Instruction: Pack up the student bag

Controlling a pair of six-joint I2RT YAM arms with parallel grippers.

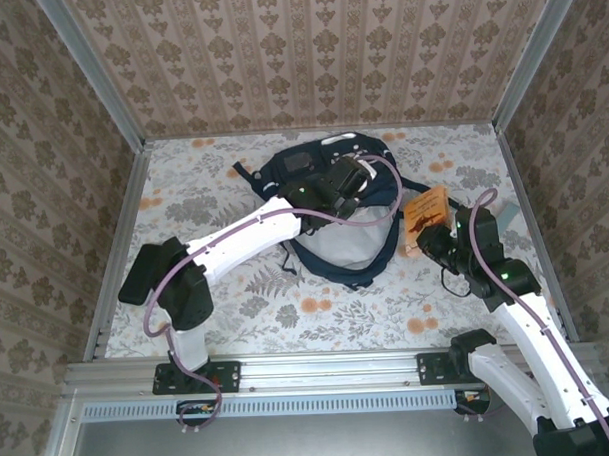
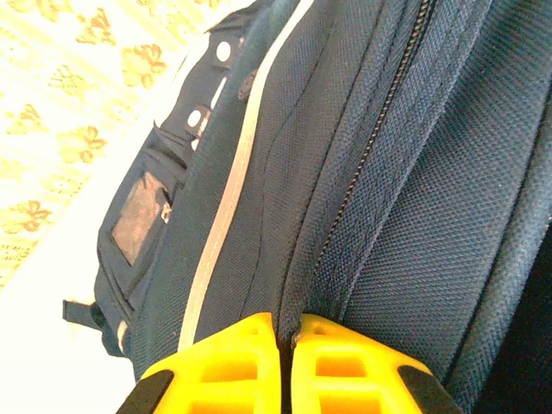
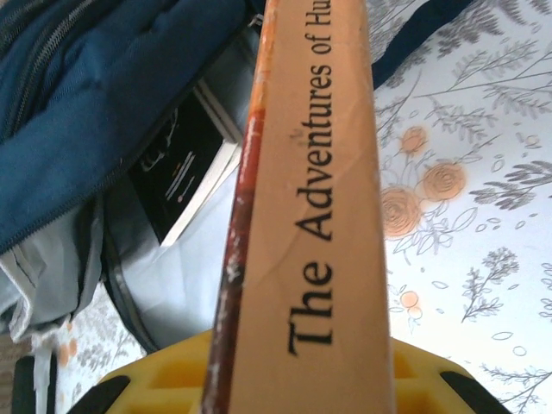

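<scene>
The student bag [image 1: 330, 242], navy blue with a pale grey lining, lies at the middle back of the table. My left gripper [image 1: 345, 180] rests on its top. In the left wrist view the yellow fingers [image 2: 241, 354] are shut on a fold of the bag's [image 2: 405, 172] navy fabric beside a zipper. My right gripper [image 1: 438, 240] stands just right of the bag, shut on an orange book [image 1: 425, 217]. The book's [image 3: 323, 155] tan spine reads "The Adventures of Hu…" and stands between the jaws. The bag's [image 3: 95, 78] mouth gapes open, with a black book [image 3: 181, 168] inside.
Flower-patterned cloth [image 1: 317, 308] covers the table, with open room in front of the bag and at the left. Patterned walls [image 1: 318, 47] close in the back and both sides. A metal rail [image 1: 319, 370] runs along the near edge.
</scene>
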